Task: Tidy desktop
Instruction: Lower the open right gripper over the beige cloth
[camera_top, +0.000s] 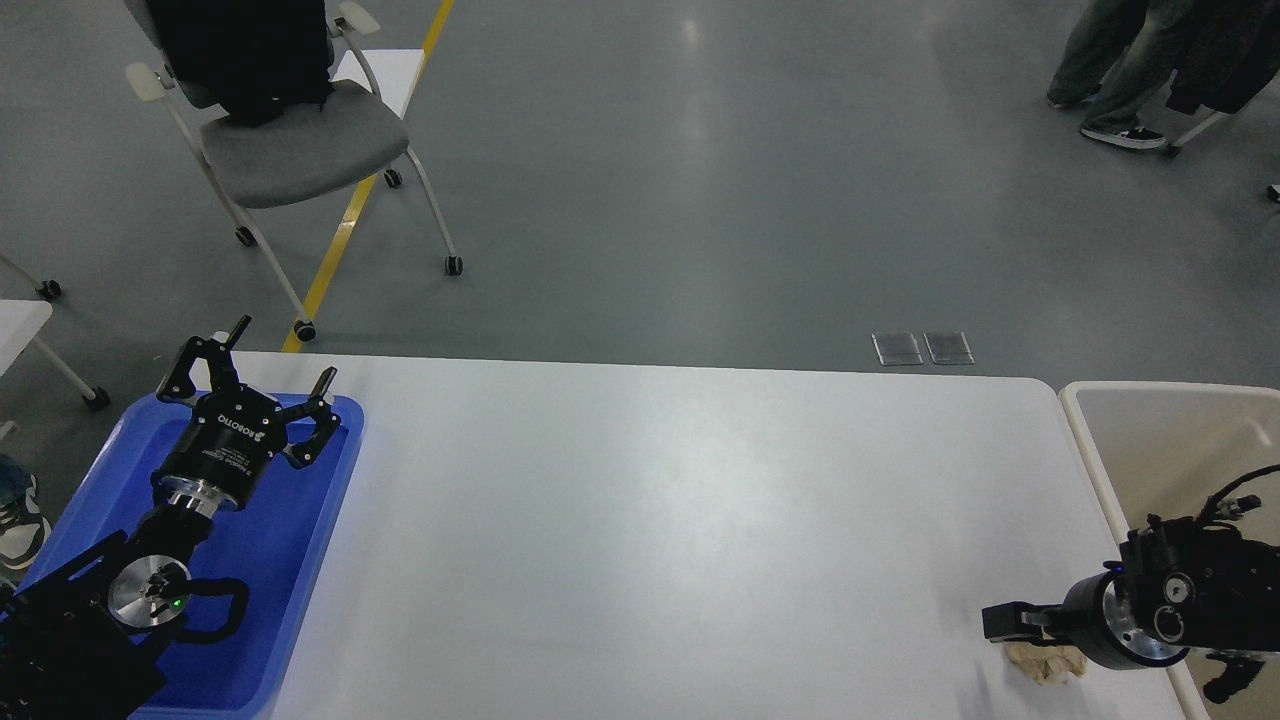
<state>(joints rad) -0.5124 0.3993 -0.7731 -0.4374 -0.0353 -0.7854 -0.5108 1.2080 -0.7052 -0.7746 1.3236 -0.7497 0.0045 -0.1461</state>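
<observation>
The white desktop (650, 520) fills the middle of the head view. A crumpled beige paper ball (1042, 663) lies on it near the front right corner. My right gripper (1003, 625) comes in from the right and sits low, right over the ball, partly hiding it. Only one dark finger (1010, 620) shows side-on, so I cannot tell whether the gripper is open or shut. My left gripper (284, 352) hangs open and empty above the far end of the blue tray (300, 560) at the left.
A beige open-topped bin (1150, 440) stands just off the desktop's right edge. A grey wheeled chair (290, 150) stands on the floor behind the tray. A person's legs (1110, 60) are at the far right.
</observation>
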